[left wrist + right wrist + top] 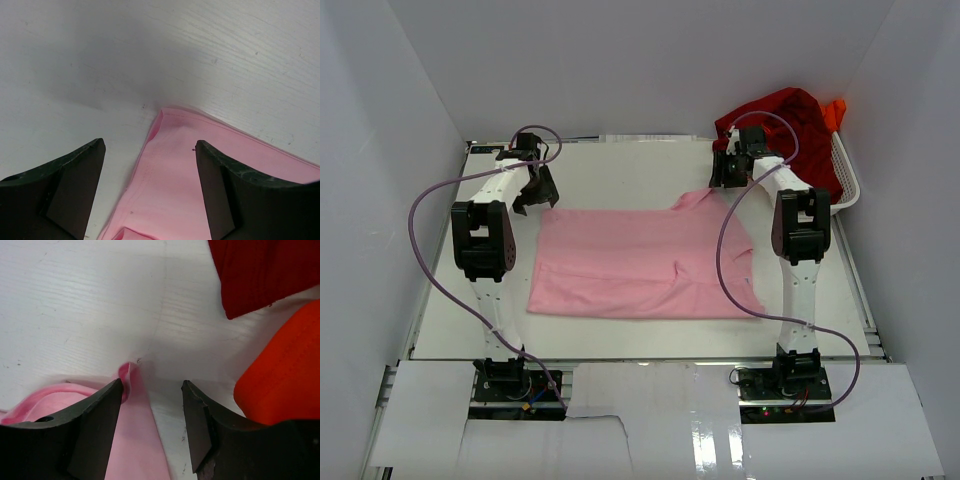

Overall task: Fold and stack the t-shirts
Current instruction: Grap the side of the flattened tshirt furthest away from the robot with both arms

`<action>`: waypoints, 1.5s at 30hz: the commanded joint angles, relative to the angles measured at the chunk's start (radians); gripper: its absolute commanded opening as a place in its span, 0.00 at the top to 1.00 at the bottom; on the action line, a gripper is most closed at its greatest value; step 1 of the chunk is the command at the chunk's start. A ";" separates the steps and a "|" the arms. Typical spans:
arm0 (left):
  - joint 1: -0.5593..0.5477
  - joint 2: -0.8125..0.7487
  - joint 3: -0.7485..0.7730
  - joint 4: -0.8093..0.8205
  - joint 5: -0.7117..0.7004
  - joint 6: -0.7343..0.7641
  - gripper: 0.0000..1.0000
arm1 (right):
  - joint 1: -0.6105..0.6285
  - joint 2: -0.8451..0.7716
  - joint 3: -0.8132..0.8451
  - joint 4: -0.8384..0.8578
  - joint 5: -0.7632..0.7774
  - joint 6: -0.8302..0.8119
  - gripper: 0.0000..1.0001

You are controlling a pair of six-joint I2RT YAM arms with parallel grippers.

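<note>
The light pink t-shirt (640,262) lies spread flat across the middle of the table. My left gripper (535,195) is open just above its far left corner (170,165), with cloth between the jaws but not gripped. My right gripper (727,175) is open above its far right corner (131,410), where the edge curls up. The dark red t-shirt (790,125) is heaped over the white mesh basket (847,180) at the far right, and shows in the right wrist view (265,270). The bright orange t-shirt (834,113) sits behind it and also shows there (285,370).
White walls close in the table on the left, back and right. The basket stands against the right wall. Purple cables loop from both arms over the table. The table's near edge (640,357) runs just past the pink shirt's hem.
</note>
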 commanded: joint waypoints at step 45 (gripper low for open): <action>0.000 -0.068 0.000 0.016 0.005 0.009 0.16 | -0.016 -0.032 0.014 -0.028 -0.110 -0.196 0.40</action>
